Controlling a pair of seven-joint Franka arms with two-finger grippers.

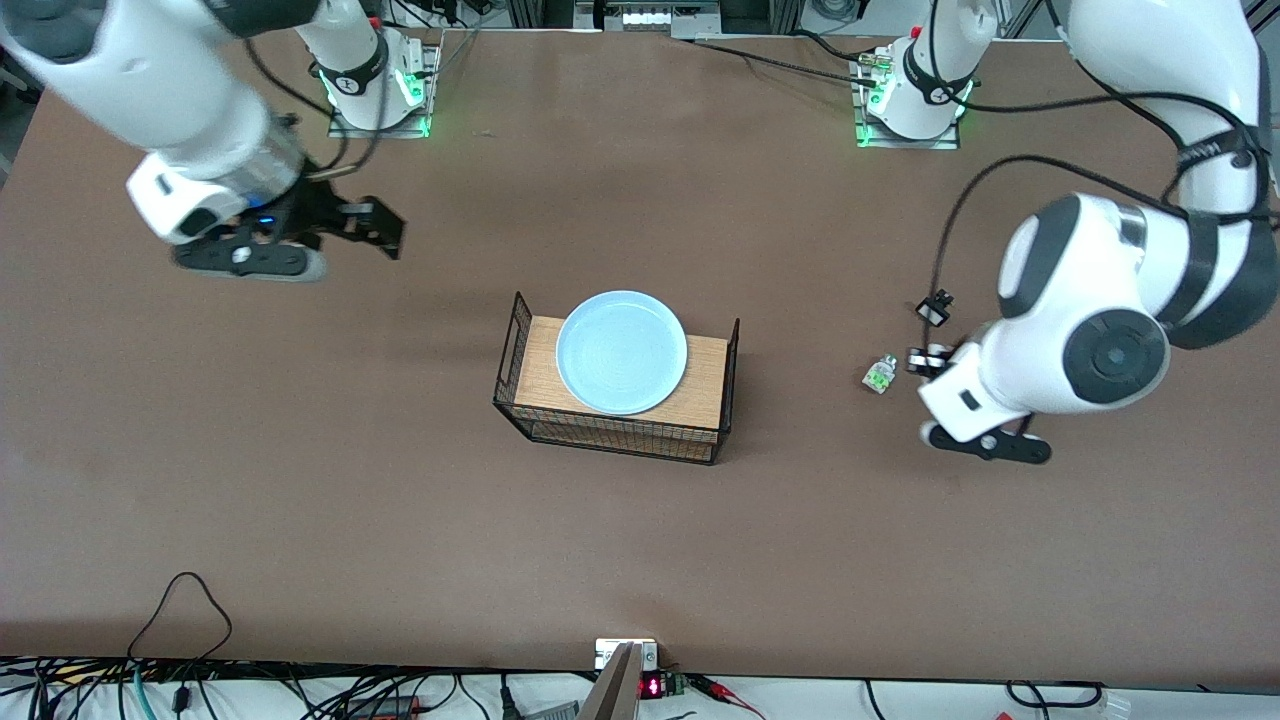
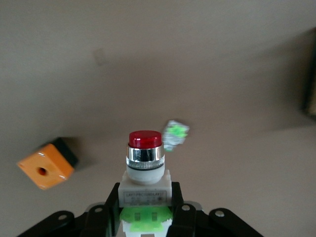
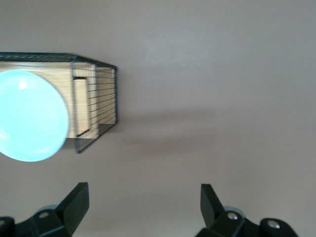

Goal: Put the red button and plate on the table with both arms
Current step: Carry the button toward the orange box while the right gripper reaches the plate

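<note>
Now: left jaws (image 2: 145, 217) clamped on red button (image 2: 145, 163), over bench (image 1: 300, 480); right jaws (image 3: 143, 202) wide open, empty, plate (image 1: 621, 352) ahead on rack (image 1: 620, 420). Neither placed yet.

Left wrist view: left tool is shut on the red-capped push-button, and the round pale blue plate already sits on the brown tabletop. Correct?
Not quite. The left tool is shut on the red-capped push-button, as the left wrist view shows. But the round pale blue plate sits on the wooden top of the black wire rack, not on the brown tabletop; the front view shows it.
</note>
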